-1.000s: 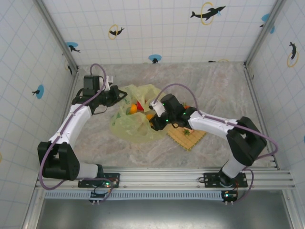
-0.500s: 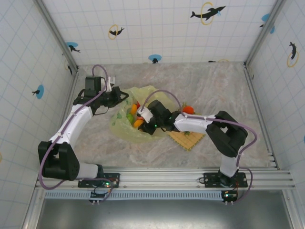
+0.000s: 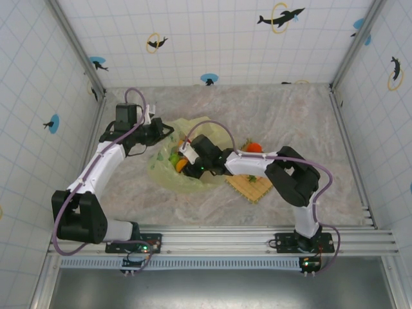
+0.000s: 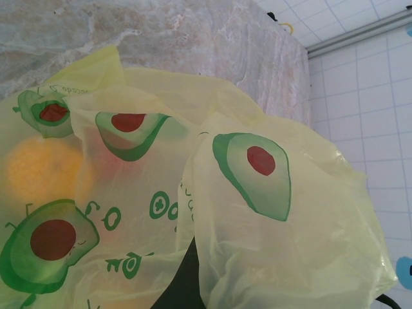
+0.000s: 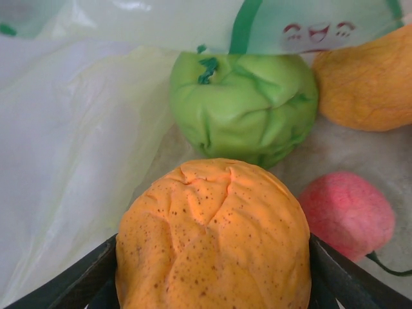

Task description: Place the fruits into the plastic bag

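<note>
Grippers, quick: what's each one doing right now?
Left gripper: closed on the plastic bag.
Right gripper: around the orange fruit; gripped or loose, cannot tell.

tool (image 5: 214, 286) around orange fruit (image 5: 212, 232)

Inside the plastic bag (image 5: 77, 161), my right gripper (image 5: 212, 270), orange fruit (image 5: 212, 225) filling its jaws, has little room: green fruit (image 5: 244, 109) blocks straight ahead, yellow-orange fruit (image 5: 367, 84) and red fruit (image 5: 347, 215) crowd one side, bag film walls the other. Bare table (image 3: 290, 109) lies beyond.
</note>
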Robot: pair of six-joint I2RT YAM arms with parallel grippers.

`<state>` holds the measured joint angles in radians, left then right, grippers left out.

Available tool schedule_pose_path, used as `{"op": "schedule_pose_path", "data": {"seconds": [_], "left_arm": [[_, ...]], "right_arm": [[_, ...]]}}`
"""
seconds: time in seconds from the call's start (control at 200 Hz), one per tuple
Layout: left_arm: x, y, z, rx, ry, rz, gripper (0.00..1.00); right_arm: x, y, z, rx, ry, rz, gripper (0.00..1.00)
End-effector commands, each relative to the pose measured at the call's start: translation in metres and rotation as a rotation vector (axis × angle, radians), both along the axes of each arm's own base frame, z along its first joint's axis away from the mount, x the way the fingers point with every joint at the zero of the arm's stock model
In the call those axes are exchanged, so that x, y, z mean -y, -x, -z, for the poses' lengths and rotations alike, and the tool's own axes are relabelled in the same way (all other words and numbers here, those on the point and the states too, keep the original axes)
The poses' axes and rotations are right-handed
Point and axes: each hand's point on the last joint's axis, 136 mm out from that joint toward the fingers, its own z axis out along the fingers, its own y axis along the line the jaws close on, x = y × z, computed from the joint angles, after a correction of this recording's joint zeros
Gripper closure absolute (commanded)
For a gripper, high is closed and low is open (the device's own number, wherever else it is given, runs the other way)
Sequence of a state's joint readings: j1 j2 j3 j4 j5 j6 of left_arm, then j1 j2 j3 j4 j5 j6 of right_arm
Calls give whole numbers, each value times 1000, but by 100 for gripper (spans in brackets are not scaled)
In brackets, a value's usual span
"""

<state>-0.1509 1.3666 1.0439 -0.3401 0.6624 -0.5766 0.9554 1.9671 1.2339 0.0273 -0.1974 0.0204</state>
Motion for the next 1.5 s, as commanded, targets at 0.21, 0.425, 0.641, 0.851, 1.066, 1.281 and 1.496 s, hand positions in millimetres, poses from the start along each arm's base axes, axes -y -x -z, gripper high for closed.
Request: {"op": "schedule_pose_path", "data": {"seconds": [0.21, 0.425, 0.641, 0.851, 1.066, 1.281, 1.496], "left_arm": [[2, 2, -5, 25, 3, 5, 100], [1, 2, -5, 28, -2, 4, 100], [1, 1, -4, 36, -16, 9, 100], [-2, 0, -3, 49, -39, 5, 100], [-3, -1, 2, 38, -49, 5, 100], [-3, -2, 3, 34, -51, 2, 100], [-4, -2, 6, 29, -55, 0, 100]], "right_arm": [[3, -13, -26, 19, -22, 58, 17], [29, -11, -50, 36, -32, 94, 18], [85, -10, -61, 70, 41, 200, 20], [125, 1, -87, 48, 28, 256, 21], [147, 30, -123, 1, -136, 208, 20], [209, 21, -114, -6, -40, 467, 17], [266, 11, -80, -17, 146, 792, 15]]}}
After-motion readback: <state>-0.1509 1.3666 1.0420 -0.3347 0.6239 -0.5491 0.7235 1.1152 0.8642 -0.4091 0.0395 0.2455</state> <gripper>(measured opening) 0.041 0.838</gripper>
